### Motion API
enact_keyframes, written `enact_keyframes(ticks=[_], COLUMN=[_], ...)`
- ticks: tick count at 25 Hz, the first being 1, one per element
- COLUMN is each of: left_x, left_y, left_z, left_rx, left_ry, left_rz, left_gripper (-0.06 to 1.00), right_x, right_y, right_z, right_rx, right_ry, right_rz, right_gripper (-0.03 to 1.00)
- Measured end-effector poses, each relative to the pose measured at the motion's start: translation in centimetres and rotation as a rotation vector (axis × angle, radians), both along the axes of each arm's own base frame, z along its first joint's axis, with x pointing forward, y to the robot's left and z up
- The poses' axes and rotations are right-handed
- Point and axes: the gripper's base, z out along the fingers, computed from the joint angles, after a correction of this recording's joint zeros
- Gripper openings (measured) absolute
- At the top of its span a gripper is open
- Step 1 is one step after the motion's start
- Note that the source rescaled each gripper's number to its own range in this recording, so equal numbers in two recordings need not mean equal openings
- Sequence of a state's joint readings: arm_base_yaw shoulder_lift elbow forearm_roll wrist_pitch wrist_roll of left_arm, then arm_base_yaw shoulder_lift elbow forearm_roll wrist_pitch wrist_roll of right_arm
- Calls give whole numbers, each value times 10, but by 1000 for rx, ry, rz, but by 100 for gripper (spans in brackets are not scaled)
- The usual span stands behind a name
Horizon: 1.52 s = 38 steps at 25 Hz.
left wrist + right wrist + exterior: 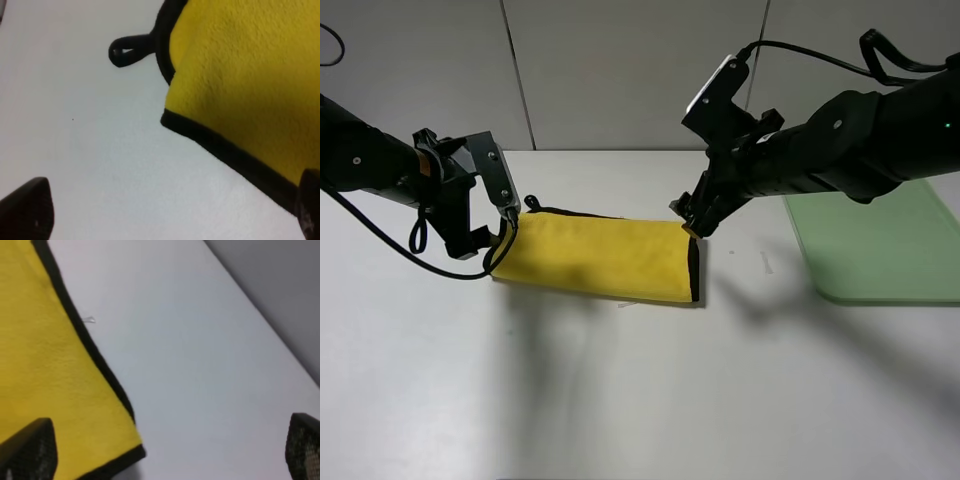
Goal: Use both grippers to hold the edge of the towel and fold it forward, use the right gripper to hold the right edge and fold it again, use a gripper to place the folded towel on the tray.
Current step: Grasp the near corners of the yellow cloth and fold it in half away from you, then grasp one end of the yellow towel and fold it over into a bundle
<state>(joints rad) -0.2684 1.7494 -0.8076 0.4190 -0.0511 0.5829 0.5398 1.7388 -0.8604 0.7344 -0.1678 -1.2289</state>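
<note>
The yellow towel [605, 257] with black trim lies folded into a long strip on the white table. Its hanging loop [532, 203] sticks out at the far left corner. My left gripper [508, 226] hovers at the towel's left end, open. In the left wrist view the towel's corner [240, 95] and loop [125, 50] lie ahead of the spread fingers [27, 210]. My right gripper [689, 219] is open high above the towel's right end. The right wrist view shows the towel's right edge [55, 370] between the wide-apart fingertips [305, 445].
A pale green tray [880, 250] lies flat on the table at the right, beyond the right arm. A grey wall [620, 70] stands behind the table. Black cables hang from both arms.
</note>
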Motion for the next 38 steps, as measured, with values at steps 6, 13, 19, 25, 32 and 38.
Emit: enact_keyframes(ticks=[6,13,19,25,32,38], left_x=[-3,-14,-38,-74,-127,-183], left_y=[3,9,20,37,58,77], left_z=[-1,40,86,125,160,178], left_rx=[8,-125,-278,-379,-482,-454], left_ry=[41,-2,-34,-39,-50,-16], left_rz=[37,244,495,733,990,1113], left_gripper=[97,97,97,97,97,97], right_x=[-4,-5,-5,-5,-5,-5], right_y=[2,2,2,3,3,3], right_z=[-3,-4,-4,-4,-4,-4], right_rx=[13,69,130,138,139,140], right_ry=[63,100,127,132,132,133], right_rz=[22,-23,-79,-86,-87,-87], right_gripper=[100,100,100,100,100,100])
